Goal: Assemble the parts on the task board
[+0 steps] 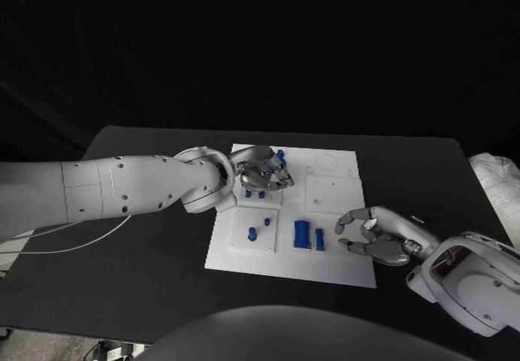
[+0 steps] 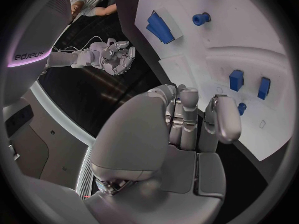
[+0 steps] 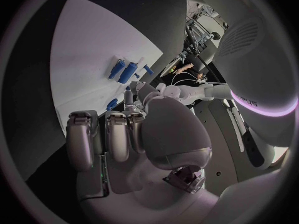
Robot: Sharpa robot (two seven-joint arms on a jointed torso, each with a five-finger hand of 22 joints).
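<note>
Left hand (image 1: 260,174) hovers over the white board (image 1: 336,259) near its eleven o'clock corner, fingers curled in; whether they pinch anything, I cannot tell. A blue part (image 1: 281,157) stands just beside them. Right hand (image 1: 376,239) sits at the board's four o'clock edge, fingers curled, holding nothing. Two blue blocks (image 1: 309,235) lie side by side at the board's six o'clock, small pegs (image 1: 255,229) to their nine o'clock.

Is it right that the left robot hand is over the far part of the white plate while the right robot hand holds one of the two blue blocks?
Not quite. In the head view the right robot hand holds nothing; its fingers are curled beside the two blue blocks, which lie on the white plate. The left robot hand is indeed over the far part.
</note>
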